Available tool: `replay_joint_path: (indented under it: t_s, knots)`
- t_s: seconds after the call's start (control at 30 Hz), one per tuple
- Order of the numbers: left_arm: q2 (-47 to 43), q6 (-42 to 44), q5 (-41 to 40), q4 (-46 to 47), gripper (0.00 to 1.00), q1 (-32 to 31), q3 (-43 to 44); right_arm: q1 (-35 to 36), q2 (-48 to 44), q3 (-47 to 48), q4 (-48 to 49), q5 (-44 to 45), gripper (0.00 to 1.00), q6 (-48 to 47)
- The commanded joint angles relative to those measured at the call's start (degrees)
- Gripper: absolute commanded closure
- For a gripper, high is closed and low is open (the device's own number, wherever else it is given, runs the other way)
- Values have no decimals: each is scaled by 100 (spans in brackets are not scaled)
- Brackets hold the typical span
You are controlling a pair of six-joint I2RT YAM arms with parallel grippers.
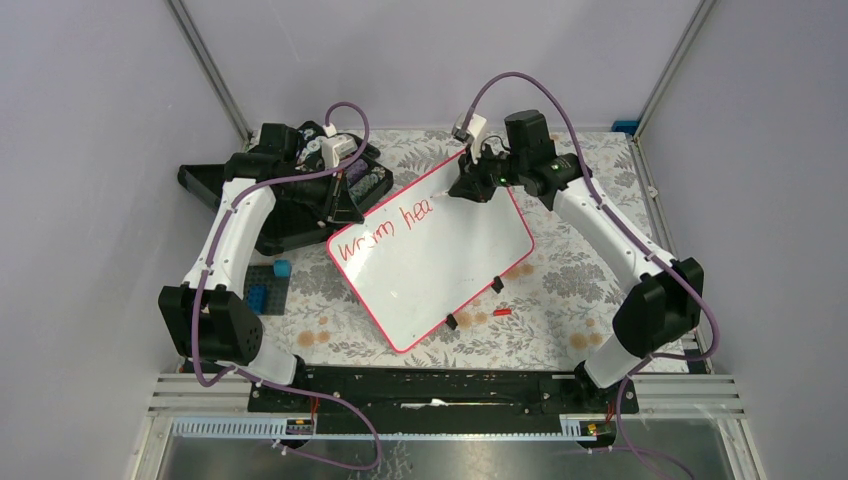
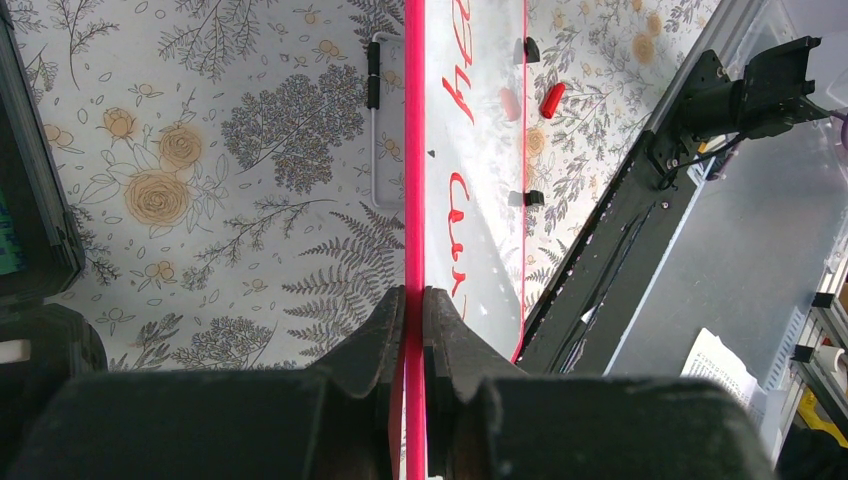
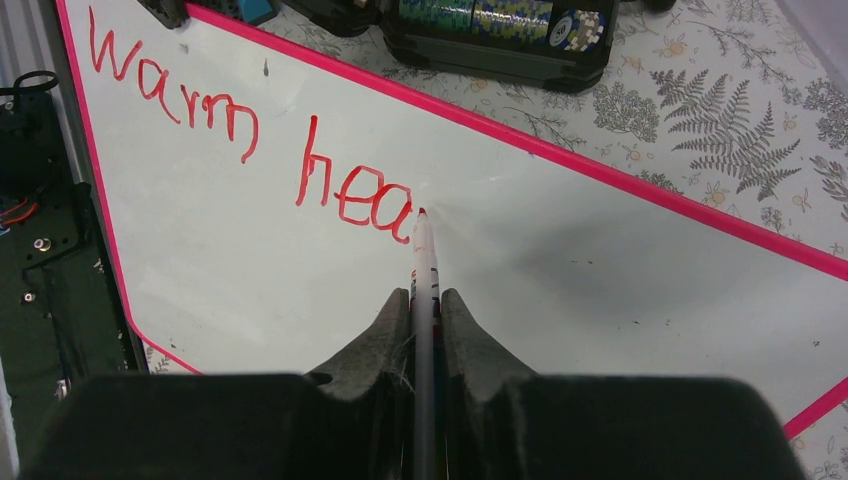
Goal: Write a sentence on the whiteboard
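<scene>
Whiteboard (image 1: 455, 262): tilted, far edge held up off floral table cover (image 1: 570, 270), mid-table, set at a slant, pink rim (image 2: 414, 150) all round.
Sentence (image 3: 250, 135): red script, reads "Warm hea", upper left part of board.
Marker (image 3: 424, 262): tip on board just after the "a".
Right gripper (image 3: 425, 296): jaws closed tight on marker.
Left gripper (image 2: 414, 292): jaws pinched on rim at far left corner.
Two black clips (image 1: 497, 284): near edge of board.
Red cap (image 1: 502, 312): on cover, just beside near edge.
Black case (image 1: 300, 215): far left, behind board.
</scene>
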Motion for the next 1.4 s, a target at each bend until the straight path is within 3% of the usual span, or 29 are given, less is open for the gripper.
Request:
replay_joint_path:
  t_s: [0.0, 0.7, 1.37]
  knots:
    - [36, 174, 80, 19, 100, -94, -116, 31, 74, 280, 110, 39, 100, 3]
    - [11, 175, 81, 23, 100, -94, -114, 94, 243, 424, 118, 245, 100, -42]
    - [52, 171, 102, -4, 100, -94, -77, 85, -74, -63, 106, 548, 100, -290]
